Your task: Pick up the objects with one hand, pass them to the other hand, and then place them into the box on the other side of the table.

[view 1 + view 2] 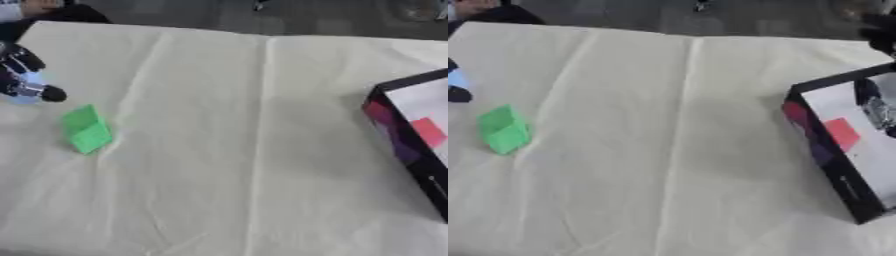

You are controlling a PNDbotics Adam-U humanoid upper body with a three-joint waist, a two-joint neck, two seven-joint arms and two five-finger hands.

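Left hand (pixel 22 75) at far-left edge, fingers curled round a light blue object (pixel 26 85). Green block (pixel 86 129) just near-right of it on desk (pixel 245 150). Right hand (pixel 877 105) above box (pixel 833 150); finger state unclear.

Looks like some kind of lab or test room to me, not anyone's home. The table (pixel 262 100) under my fingers is covered with a creased cream cloth (pixel 219 200), taped-down style, like a staged work surface. Beyond the far edge, away from my fingers, there's plain grey floor (pixel 175 15). Off to my right sits a black-walled box (pixel 833 170). That's all I can go on.
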